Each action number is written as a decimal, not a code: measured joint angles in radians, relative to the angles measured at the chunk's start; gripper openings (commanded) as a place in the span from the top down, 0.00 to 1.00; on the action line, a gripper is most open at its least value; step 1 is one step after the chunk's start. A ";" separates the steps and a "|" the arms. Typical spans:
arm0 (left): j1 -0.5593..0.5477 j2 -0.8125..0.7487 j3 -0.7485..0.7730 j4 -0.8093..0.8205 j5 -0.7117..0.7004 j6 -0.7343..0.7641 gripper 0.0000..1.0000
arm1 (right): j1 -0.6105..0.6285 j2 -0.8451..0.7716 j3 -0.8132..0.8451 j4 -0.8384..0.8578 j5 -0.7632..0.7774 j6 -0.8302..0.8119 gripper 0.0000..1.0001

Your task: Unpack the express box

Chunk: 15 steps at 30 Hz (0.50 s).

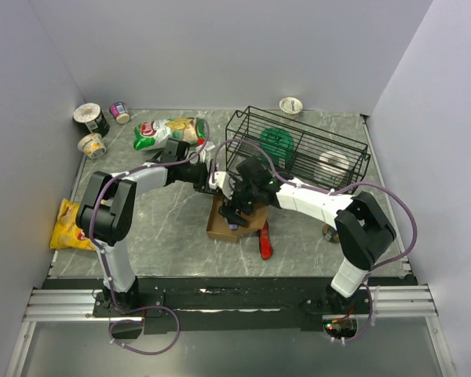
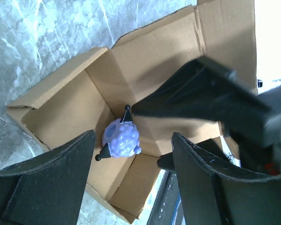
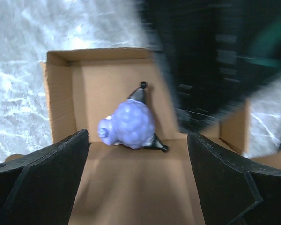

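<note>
The express box is a small brown carton, open, flaps spread, in the middle of the table. Inside lies a bumpy purple toy with black cone tips, seen in the left wrist view and the right wrist view. My left gripper is open and empty above the box's far edge. My right gripper is open and empty, over the box opening, with the toy ahead of its fingertips. The box interior shows in both wrist views.
A black wire basket stands right behind the box, holding a green thing and a white roll. A red item lies by the box's right side. A green chip bag, a yellow bag and several cups sit at left.
</note>
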 measured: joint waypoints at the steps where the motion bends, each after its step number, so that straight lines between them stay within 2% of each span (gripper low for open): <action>1: 0.002 0.001 0.000 0.002 -0.001 -0.008 0.27 | 0.008 0.006 0.000 -0.003 0.007 -0.009 0.07; 12: 0.032 0.046 -0.008 0.057 -0.009 -0.108 0.27 | 0.054 0.088 -0.002 0.036 0.108 -0.061 0.10; 15: 0.038 0.059 -0.011 0.062 -0.008 -0.121 0.27 | 0.068 0.130 0.003 0.047 0.123 -0.063 0.24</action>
